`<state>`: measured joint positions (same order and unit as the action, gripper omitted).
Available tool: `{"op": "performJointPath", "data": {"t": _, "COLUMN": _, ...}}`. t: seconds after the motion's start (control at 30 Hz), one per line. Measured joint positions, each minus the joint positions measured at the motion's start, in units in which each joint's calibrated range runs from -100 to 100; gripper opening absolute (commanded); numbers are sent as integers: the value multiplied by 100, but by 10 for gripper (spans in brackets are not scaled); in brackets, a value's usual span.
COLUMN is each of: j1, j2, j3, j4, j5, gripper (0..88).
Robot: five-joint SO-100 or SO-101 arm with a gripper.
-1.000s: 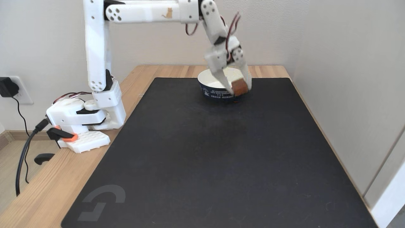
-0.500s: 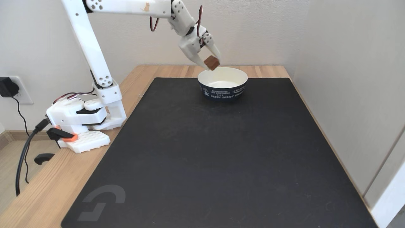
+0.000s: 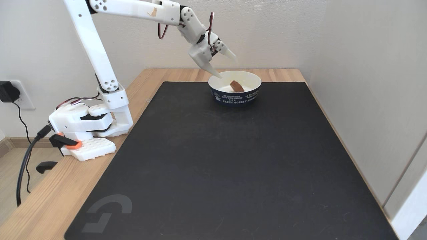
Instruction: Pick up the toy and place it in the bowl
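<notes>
At far end of mat: bowl (image 3: 235,94), round, cream-white inside, dark navy outside with white printed text; standing upright near the mat's far edge, slightly right of centre in the fixed view.
Inside bowl: toy (image 3: 236,86), small reddish-brown block, tilted, lying against the pale interior; apart from both fingers.
Above bowl's left rim: gripper (image 3: 226,65), white, partly open and holding nothing; lower finger tip just above the near-left part of the rim, upper finger tip pointing right, higher and clear of the bowl.
Behind gripper: red and black wires looping over the wrist joint.
Arm (image 3: 100,60): white, printed; upright link rising from the base at left, second link running rightward along the top of the frame, wrist angled down toward the bowl; small tan cat figure on the upper link.
Base (image 3: 83,123): white, seated on the table's left edge, fixed by a black clamp with orange tip (image 3: 68,143); perforated white plate beneath.
Mat (image 3: 227,166): black, rectangular, covering most of the tabletop; pale grey logo at near-left corner.
Table (image 3: 50,200): light wood, visible as a border at left, right and far edges of the mat.
Left wall: white outlet with black plug (image 3: 8,92); black cable hanging down beside the table.
Right side: plain pale wall panel close to the table's edge.
</notes>
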<state>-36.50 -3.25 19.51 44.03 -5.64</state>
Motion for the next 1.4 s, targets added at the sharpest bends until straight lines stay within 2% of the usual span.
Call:
{"op": "performJointPath", "data": {"t": 0.17, "j1": 33, "j2": -183, "j3": 0, "j4": 0, "j5": 0, "gripper": 108}}
{"op": "performJointPath", "data": {"t": 0.23, "j1": 216, "j2": -600, "j3": 19, "j4": 0, "j5": 0, "gripper": 22}}
{"op": "performJointPath", "data": {"t": 0.4, "j1": 1032, "j2": -2215, "j3": 784, "j4": -17, "j5": 0, "gripper": 24}}
{"op": "performJointPath", "data": {"t": 0.43, "j1": 1623, "j2": -3056, "j3": 1304, "j4": -25, "j5": 0, "gripper": 24}}
{"op": "performJointPath", "data": {"t": 0.53, "j1": 2139, "j2": -4163, "j3": 2069, "j4": -51, "j5": 0, "gripper": 24}}
{"op": "performJointPath", "data": {"t": 0.57, "j1": 2805, "j2": -5112, "j3": 2995, "j4": -236, "j5": 0, "gripper": 23}}
{"op": "performJointPath", "data": {"t": 0.7, "j1": 3321, "j2": -6769, "j3": 4913, "j4": -895, "j5": 15, "gripper": 23}}
{"op": "performJointPath", "data": {"t": 0.73, "j1": 3288, "j2": -7585, "j3": 5886, "j4": -1224, "j5": 15, "gripper": 23}}
{"op": "performJointPath", "data": {"t": 0.9, "j1": 3437, "j2": -9342, "j3": 7813, "j4": -1393, "j5": 15, "gripper": 23}}
{"op": "performJointPath", "data": {"t": 0.97, "j1": 3379, "j2": -9509, "j3": 7870, "j4": -1325, "j5": 72, "gripper": 24}}
{"op": "performJointPath", "data": {"t": 1.07, "j1": 3396, "j2": -9517, "j3": 7898, "j4": -608, "j5": 541, "gripper": 25}}
{"op": "performJointPath", "data": {"t": 1.4, "j1": 3629, "j2": -9550, "j3": 7917, "j4": 827, "j5": 628, "gripper": 29}}
